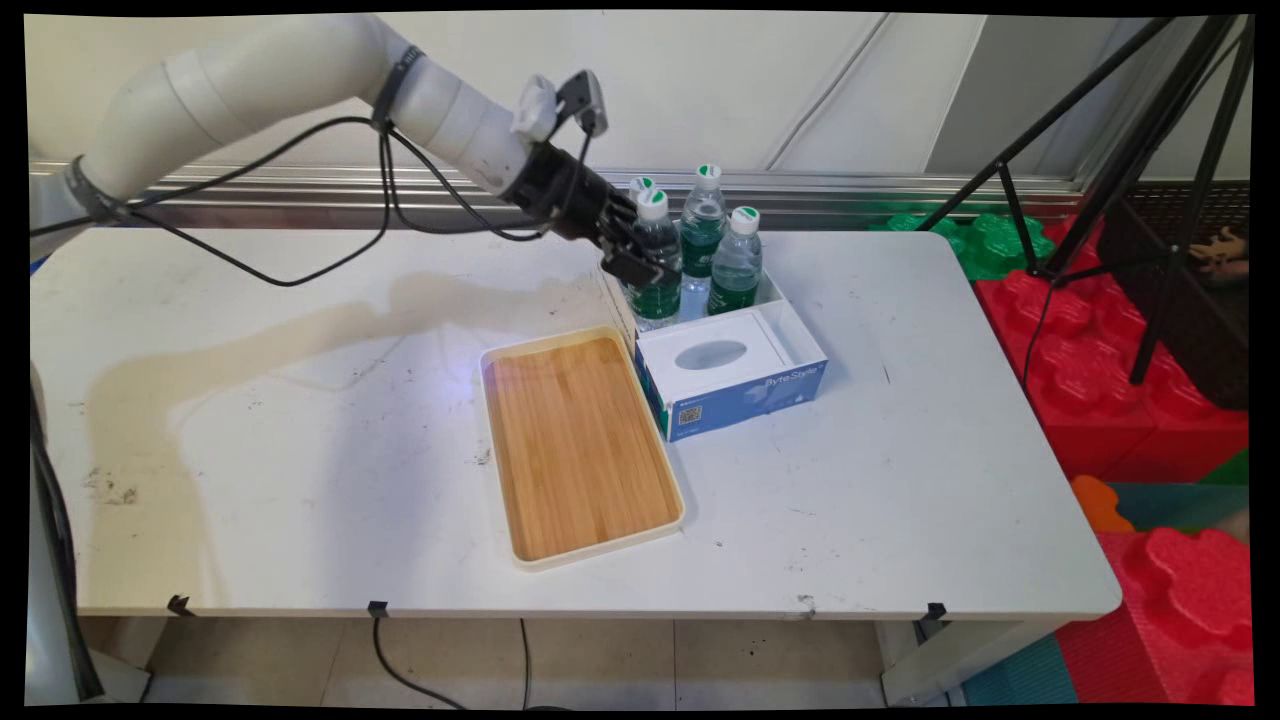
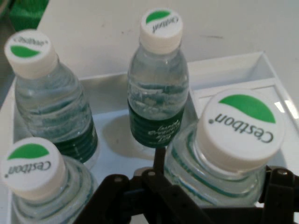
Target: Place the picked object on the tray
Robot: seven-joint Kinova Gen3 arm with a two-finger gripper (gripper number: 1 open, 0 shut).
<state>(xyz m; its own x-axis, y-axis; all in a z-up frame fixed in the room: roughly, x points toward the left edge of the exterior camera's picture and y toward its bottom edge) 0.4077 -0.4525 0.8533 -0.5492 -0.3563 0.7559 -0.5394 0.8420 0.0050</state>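
Nearest my side of the white table (image 1: pixel 900 500) I've got the bamboo tray (image 1: pixel 580 445) with its cream rim, lying flat with nothing on it. Just behind it on the right, touching or close to it, sits a white open box (image 1: pixel 790 320) with a blue-and-white tissue pack (image 1: pixel 725 375) in its front end. The back end of that box holds four water bottles with green labels and white caps, all upright. The main view shows the gripper (image 1: pixel 632 262) coming in from the upper left and sitting right on the front-left bottle (image 1: pixel 655 265), but from there I can't say how the fingers stand. The hand view sorts that out better: the big cap of that same bottle (image 2: pixel 240 128) fills the lower right, with black finger (image 2: pixel 161 161) linkage on one side of its shoulder and more on the other, so the bottle is between the fingers; whether they actually squeeze it, I can't tell. That view also shows the other three bottles clearly: one at lower left (image 2: pixel 32 168), one at upper left (image 2: pixel 30 53), one at top middle (image 2: pixel 161 30). In the main view one of them is mostly hidden, just a cap (image 1: pixel 641 185) peeking out. Off the table's right, red foam blocks (image 1: pixel 1120 340) and a black tripod (image 1: pixel 1130 150).
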